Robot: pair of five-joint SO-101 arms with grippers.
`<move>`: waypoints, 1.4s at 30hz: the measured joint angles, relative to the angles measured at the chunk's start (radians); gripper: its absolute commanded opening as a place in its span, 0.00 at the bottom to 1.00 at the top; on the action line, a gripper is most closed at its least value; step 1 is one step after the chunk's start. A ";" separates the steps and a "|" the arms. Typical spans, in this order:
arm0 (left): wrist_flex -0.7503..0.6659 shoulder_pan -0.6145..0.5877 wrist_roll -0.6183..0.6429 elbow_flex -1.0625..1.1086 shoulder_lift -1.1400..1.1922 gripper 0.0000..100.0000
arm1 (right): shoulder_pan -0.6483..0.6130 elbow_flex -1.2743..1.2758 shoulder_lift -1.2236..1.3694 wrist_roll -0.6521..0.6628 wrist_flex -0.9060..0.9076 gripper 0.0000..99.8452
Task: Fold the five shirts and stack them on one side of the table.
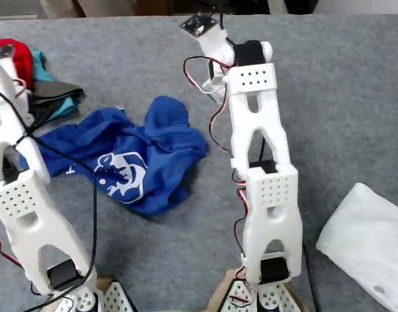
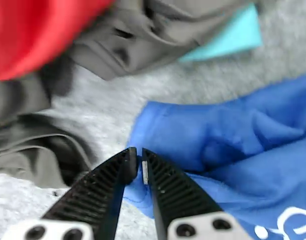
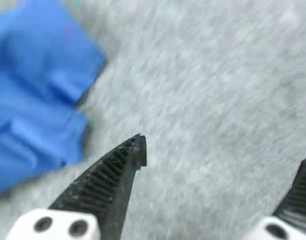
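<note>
Heap of unfolded shirts at the counter's far left corner: a red shirt [image 1: 15, 55], glossy and smooth, lies over a dark grey shirt [image 1: 56, 90] in soft creases, with a teal shirt [image 1: 61, 107] showing at the edge. All three are bunched, apparently parked out of the working area until their turn. Beside the heap the left pincer [image 2: 138, 162] has its ribbed black jaws clenched to a thin slit on the hem of the blue shirt [image 1: 140, 156], probably to draw that corner out flat. The blue shirt, a matte knit with a white print, lies crumpled at mid-counter, not yet spread or folded. Beyond its far side the right pincer [image 3: 225, 152] hangs released, jaws wide apart, above the bare counter [image 1: 328, 97], whose grey surface looks felt-like. It holds nothing. Near the right edge lies a white folded piece [image 1: 364, 240], flat and square-cornered, likely a finished shirt starting the stack.
</note>
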 measured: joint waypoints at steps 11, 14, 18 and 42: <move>0.009 -0.072 -0.006 -0.074 0.000 0.02 | -0.155 0.000 0.264 -0.044 -0.153 0.44; 0.009 -0.109 -0.003 -0.107 0.000 0.02 | -0.195 -0.003 0.281 -0.044 -0.153 0.44; 0.009 -0.169 0.006 -0.160 -0.003 0.02 | -0.247 -0.003 0.292 -0.044 -0.149 0.40; 0.009 -0.288 0.008 -0.178 -0.037 0.02 | -0.327 -0.161 0.328 -0.100 0.052 0.28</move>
